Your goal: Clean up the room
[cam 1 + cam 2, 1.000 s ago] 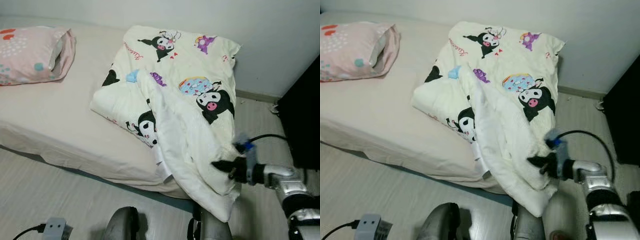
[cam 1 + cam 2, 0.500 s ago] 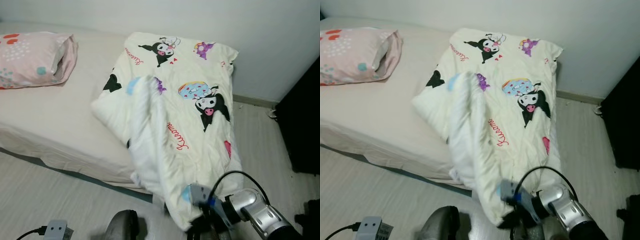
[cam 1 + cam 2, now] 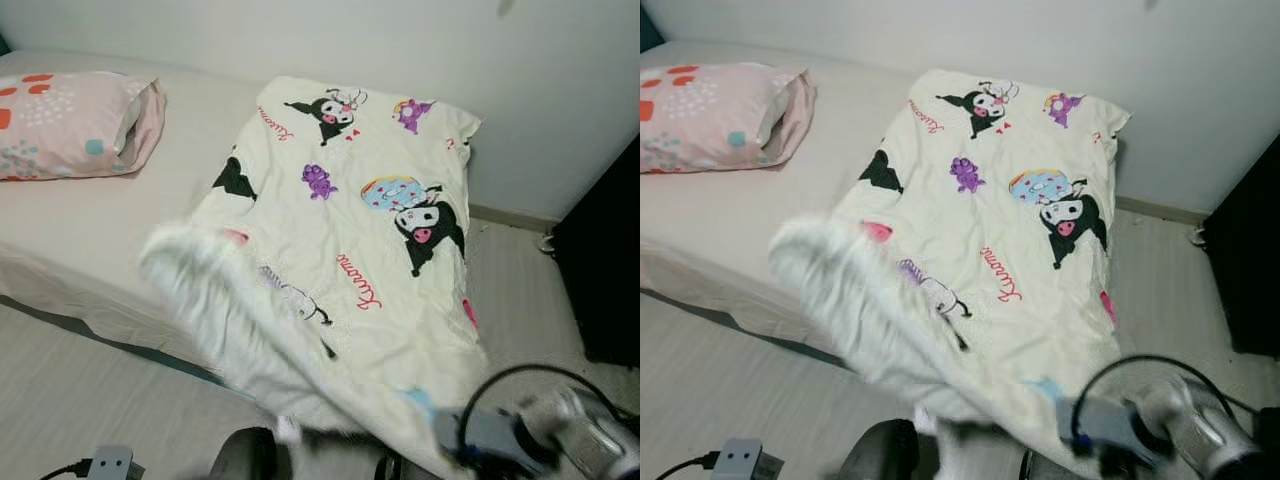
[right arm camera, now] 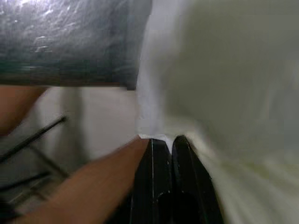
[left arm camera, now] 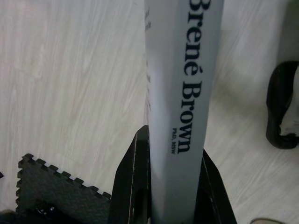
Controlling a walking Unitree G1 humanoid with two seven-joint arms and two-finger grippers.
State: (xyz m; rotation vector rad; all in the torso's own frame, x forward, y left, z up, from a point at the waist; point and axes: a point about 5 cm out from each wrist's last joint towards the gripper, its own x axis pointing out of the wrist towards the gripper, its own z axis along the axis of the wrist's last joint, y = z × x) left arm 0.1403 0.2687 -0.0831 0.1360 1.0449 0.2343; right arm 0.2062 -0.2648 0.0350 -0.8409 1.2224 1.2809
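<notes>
My right gripper (image 4: 168,140), lower right of the head views, is pinching the near edge of the blanket (image 3: 350,250), fingers pressed together on cloth. The left gripper (image 5: 170,140) clamps a grey book (image 5: 182,93) over the floor. Compared with a second ago, the bunched fold has been thrown open; the blanket now lies nearly flat across the bed (image 3: 90,220), its near-left corner blurred mid-swing. Pillow (image 3: 70,125) at upper left. I judge the spreading nearly complete.
</notes>
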